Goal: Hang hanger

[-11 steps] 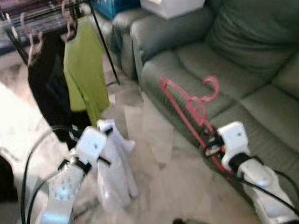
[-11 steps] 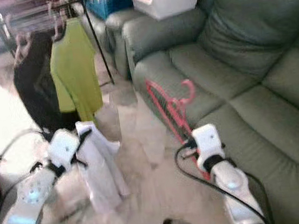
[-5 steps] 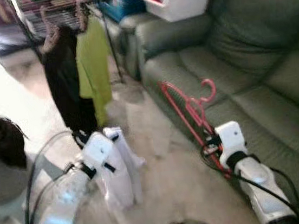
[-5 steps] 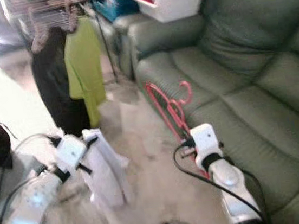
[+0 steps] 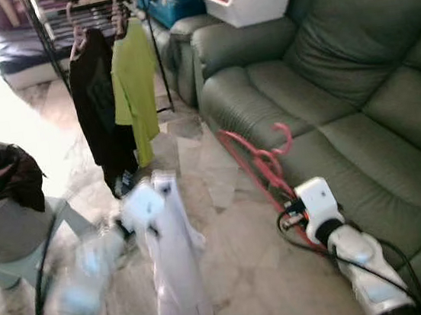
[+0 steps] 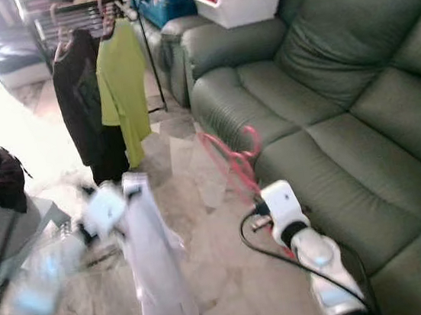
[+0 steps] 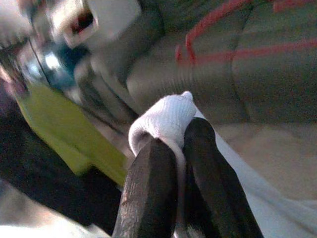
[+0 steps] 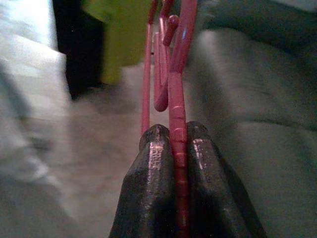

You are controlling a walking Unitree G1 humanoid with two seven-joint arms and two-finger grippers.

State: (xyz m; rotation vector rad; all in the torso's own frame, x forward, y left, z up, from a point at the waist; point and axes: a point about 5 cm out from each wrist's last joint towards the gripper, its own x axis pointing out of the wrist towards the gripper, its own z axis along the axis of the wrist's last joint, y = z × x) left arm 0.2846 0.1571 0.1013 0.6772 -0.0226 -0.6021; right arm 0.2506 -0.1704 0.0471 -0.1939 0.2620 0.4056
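Right now the pink hanger point(image 5: 261, 163) sits a little right of centre in the left eye view, its hook curling up toward the green sofa point(image 5: 353, 71) and its bars slanting down to the right gripper point(image 8: 171, 144), whose two black fingers are pressed tight on one pink bar. Left of it, low in the frame, the left gripper point(image 7: 173, 148) is clamped on a fold of a white garment point(image 5: 176, 262), which hangs down toward the pale tiled floor point(image 5: 227, 232); that arm is blurred. Toward the upper left stands the clothes rack point(image 5: 92, 3), with a black garment point(image 5: 99, 110) and a lime-green shirt point(image 5: 134, 82) already hanging from its rail. A grey bin point(image 5: 7, 221) with dark cloth in it sits at the left edge. The step in hand looks like carrying: hanger and garment are both held, well apart from the rail. Next, I judge, the robot must close on the rack, raise the hook above the rail beside the green shirt and lower it on; whether the white garment goes onto the hanger first I cannot tell.
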